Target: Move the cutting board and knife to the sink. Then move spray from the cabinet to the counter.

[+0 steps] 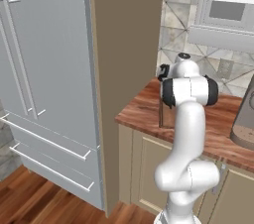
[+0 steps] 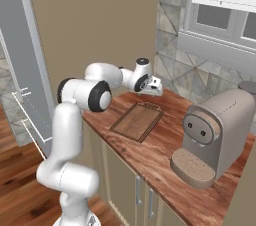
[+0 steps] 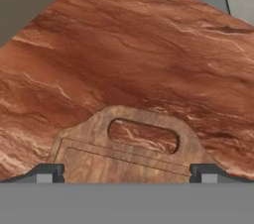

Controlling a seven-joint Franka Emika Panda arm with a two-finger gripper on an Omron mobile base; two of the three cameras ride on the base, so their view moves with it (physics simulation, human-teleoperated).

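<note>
Right base view | counter [image 2: 165,145]: wood-grain slab | coffee machine [image 2: 215,135]: right of board | cutting board [image 2: 137,121]: flat on counter; likely stiff, light, thin-edged; take the slotted handle end | gripper [image 2: 156,89]: above that end, jaws wide, holding nothing

Glossy white tubular arm [image 2: 67,135], rounded segments, black bands at the joints, bulbous white base link. Small white claw [image 2: 153,88] head; two dark grey fingertips [image 3: 47,172].
</note>
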